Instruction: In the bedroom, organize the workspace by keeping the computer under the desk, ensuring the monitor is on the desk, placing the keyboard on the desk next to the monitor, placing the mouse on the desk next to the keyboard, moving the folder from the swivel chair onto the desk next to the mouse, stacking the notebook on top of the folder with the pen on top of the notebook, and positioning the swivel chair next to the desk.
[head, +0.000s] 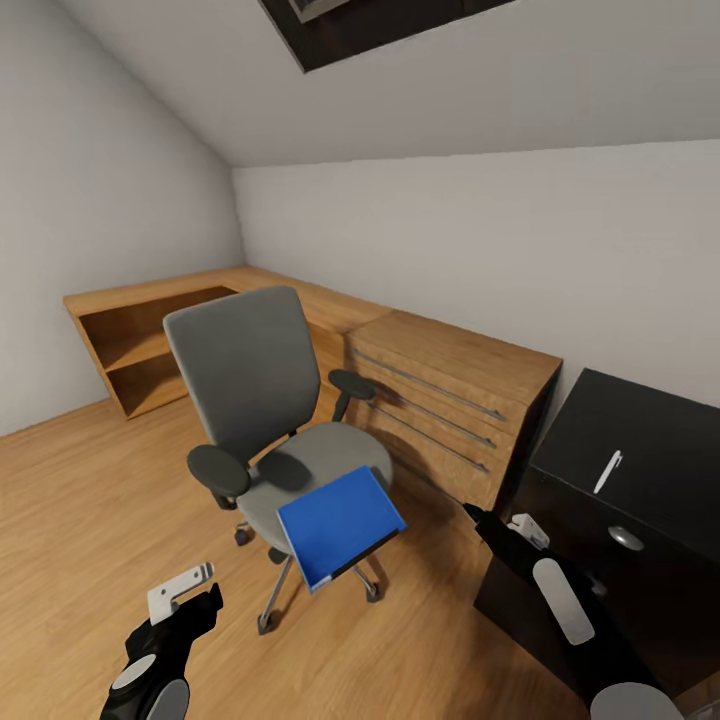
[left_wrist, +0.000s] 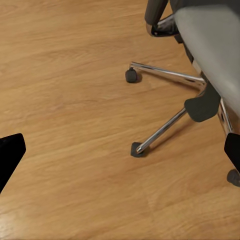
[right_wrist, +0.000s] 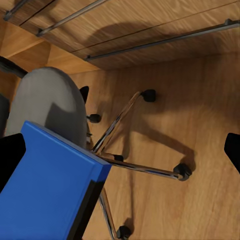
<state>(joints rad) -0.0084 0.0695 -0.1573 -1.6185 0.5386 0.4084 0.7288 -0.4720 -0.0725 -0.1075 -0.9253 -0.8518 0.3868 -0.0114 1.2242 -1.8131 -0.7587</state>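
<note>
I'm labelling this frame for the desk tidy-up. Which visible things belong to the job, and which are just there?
Job things: swivel chair, blue folder lying on its seat, white pen on the black desk.

Just there: oak dresser, oak shelves, skylight.

The folder (head: 340, 525) covers the front of the seat of the swivel chair (head: 250, 385), and the seat hides most of the chrome base. The desk (head: 640, 450) is cut by the right edge of the head view. On it a small round grey object (head: 626, 538) is too small to identify. In the left wrist view the chair is cut off at the top edge. The skylight (head: 380, 25) is cut at the top
</note>
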